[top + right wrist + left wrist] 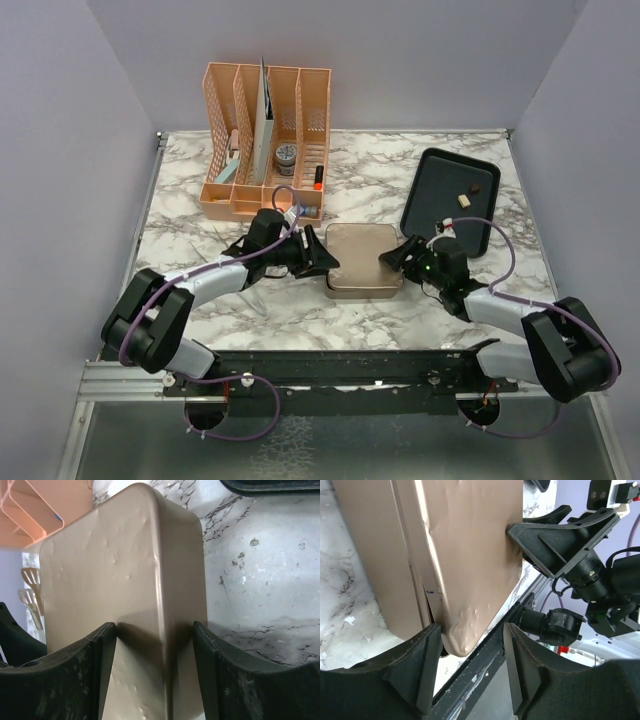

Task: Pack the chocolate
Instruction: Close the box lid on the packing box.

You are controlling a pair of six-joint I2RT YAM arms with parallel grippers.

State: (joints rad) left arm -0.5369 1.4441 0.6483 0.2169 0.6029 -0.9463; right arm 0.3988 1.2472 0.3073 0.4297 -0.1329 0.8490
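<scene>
The square gold tin [362, 260] lies on the marble table between both arms, its lid on and seemingly slightly raised on the left side. Small chocolate pieces [466, 198] lie on the black tray [425, 195]. My left gripper [318, 256] is open at the tin's left edge; in the left wrist view the lid's corner [462, 640] sits between its fingers [422, 665]. My right gripper [392, 257] is open at the tin's right edge; its fingers [100, 655] straddle that edge of the tin [130, 580], one over the lid, one by the side wall.
An orange desk organiser [262, 140] with papers and small items stands at the back left, close behind the left arm. The black tray lies at the back right. Grey walls enclose the table on three sides.
</scene>
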